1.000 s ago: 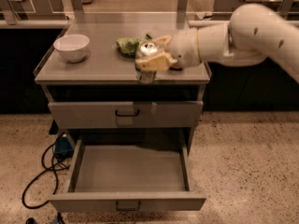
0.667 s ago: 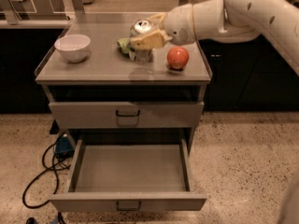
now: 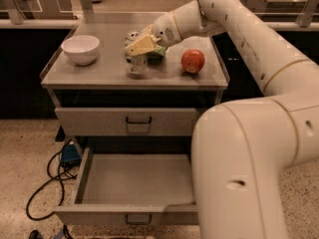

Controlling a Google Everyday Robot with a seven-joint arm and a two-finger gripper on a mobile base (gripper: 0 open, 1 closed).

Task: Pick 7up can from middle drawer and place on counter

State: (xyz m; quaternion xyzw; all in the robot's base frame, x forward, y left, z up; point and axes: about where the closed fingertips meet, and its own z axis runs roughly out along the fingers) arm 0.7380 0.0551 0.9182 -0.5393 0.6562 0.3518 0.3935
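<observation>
Claw (image 3: 141,46) grips 7up can (image 3: 136,64) — on counter (image 3: 99,76), label unreadable

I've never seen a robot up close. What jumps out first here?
The huge white robot arm fills the right side, reaching over to the grey counter. Its gripper clasps the 7up can there, between a white bowl and a red apple. Below, the middle drawer stands pulled open.

Robot arm: glossy off-white shell of thick, rounded segments with thin dark seams at the joints. Small dark screw recesses dot the links behind the gripper (image 3: 140,46). The gripper is pale yellow and wedge-shaped, over the counter (image 3: 99,73), ahead of a bulbous white wrist.
</observation>
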